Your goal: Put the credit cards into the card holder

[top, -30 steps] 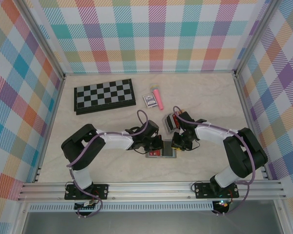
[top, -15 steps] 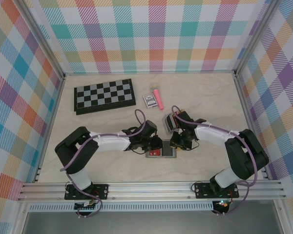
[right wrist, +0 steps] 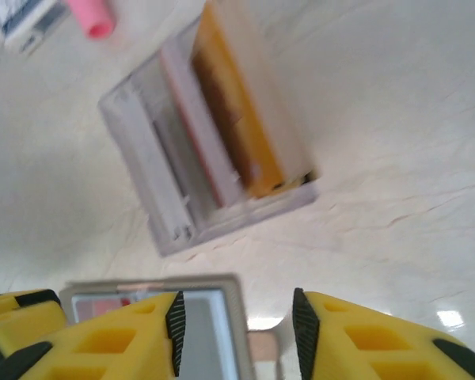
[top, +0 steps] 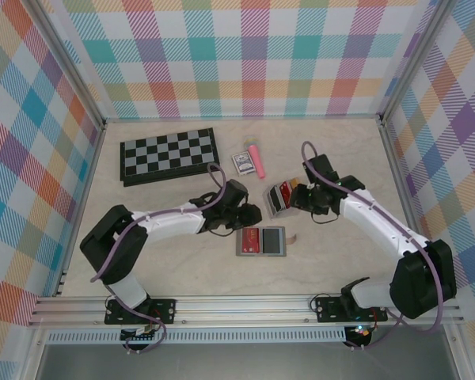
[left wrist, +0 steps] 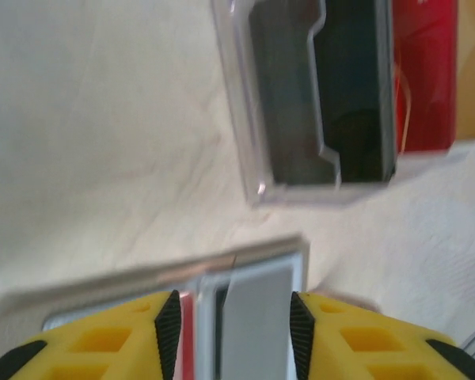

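Both of my arms have drawn back from the card holder (top: pixel 262 241), which a moment ago lay under my two claws and now lies uncovered. It rests open and flat on the table (top: pixel 182 261), nearest my bases, with a red card (top: pixel 251 240) in its left half and its right half showing grey. A small tan scrap (top: pixel 294 237) lies just beside its right edge. Just beyond the holder's far edge, toward the left, hangs my left claw (top: pixel 252 214), its fingers spread with nothing between them. My right claw (top: pixel 295 198) hangs farther back and to the right, just beside the clear slotted rack (top: pixel 279 199), its fingers likewise apart and empty. In that rack the other cards stand on edge, a tan-yellow card (right wrist: pixel 233 119) and a second red card (left wrist: pixel 427 71) among them. Farther back a small blue-white box (top: pixel 241 162) and a pink tube (top: pixel 256 161) lie side by side, and left of them lies a folded chessboard (top: pixel 170 155)
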Controlling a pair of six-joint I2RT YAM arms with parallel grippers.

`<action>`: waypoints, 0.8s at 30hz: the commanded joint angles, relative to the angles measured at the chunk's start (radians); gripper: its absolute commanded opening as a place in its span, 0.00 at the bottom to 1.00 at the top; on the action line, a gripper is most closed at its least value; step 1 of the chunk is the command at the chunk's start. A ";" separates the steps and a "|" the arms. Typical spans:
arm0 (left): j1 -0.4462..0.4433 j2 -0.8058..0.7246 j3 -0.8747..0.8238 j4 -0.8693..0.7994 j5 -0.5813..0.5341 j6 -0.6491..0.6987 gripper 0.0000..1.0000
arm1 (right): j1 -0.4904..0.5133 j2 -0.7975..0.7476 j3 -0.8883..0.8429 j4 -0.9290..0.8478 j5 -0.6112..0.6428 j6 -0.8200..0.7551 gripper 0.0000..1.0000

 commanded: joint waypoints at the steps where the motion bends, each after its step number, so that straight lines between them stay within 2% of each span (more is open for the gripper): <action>1: 0.033 0.082 0.109 -0.007 0.047 -0.011 0.44 | -0.044 0.031 0.057 -0.056 0.017 -0.079 0.44; 8: 0.049 0.235 0.271 -0.042 0.100 -0.030 0.48 | -0.059 0.120 0.140 -0.080 0.005 -0.123 0.46; 17: 0.052 0.328 0.339 -0.031 0.128 -0.042 0.49 | -0.059 0.178 0.148 -0.077 -0.014 -0.140 0.46; 21: 0.052 0.350 0.337 -0.066 0.102 -0.028 0.46 | -0.059 0.199 0.163 -0.088 0.007 -0.164 0.46; 24: 0.054 0.364 0.334 -0.098 0.097 -0.009 0.38 | -0.059 0.225 0.190 -0.106 0.042 -0.193 0.47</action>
